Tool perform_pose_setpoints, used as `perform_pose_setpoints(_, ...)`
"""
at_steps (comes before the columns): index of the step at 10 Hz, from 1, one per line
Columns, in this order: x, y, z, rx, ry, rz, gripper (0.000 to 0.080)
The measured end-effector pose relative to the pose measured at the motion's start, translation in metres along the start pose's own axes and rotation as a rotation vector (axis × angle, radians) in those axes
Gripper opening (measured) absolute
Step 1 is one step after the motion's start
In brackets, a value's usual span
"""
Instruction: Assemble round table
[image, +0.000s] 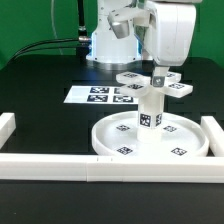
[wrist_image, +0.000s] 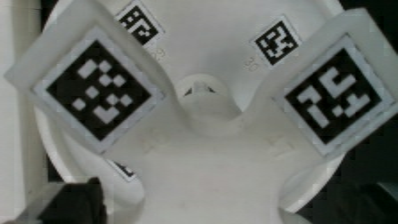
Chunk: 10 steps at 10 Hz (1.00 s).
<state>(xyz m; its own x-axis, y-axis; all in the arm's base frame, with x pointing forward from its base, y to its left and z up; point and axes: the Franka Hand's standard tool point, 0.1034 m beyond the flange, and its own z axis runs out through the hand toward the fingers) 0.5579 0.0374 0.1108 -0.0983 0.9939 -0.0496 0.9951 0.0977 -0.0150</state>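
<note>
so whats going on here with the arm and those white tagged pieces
A single robot arm is putting together a small round table. Its pincer is at the cross-shaped piece, which sits at the top of the short post. The post stands upright in the middle of the large round disc, which lies on the black table beside the white border bars. The marker board lies flat behind it. The pincer is not gripping the cross.

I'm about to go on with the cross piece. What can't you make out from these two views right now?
- Joint between cross piece and post: hidden by the cross piece in both views.
- Disc: wrist view shows only parts of it around the cross piece.
- Marker board: partly covered by the cross piece, exterior view.
</note>
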Motion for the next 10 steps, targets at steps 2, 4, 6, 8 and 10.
perform_pose_setpoints(2,0.0001,-0.0001,0.006,0.009,-0.002,0.0,0.0649)
perform_pose_setpoints(4,0.0003,-0.0017,0.0109,0.017,-0.003,0.001,0.0649)
perform_pose_setpoints(6,0.0002,-0.002,0.0115,0.017,-0.003,0.002,0.0649)
perform_pose_setpoints(8,-0.0003,-0.0021,0.0117,0.018,-0.003,0.014,0.0525)
perform_pose_setpoints(10,-0.001,-0.0022,0.0118,0.018,-0.003,0.039,0.0443)
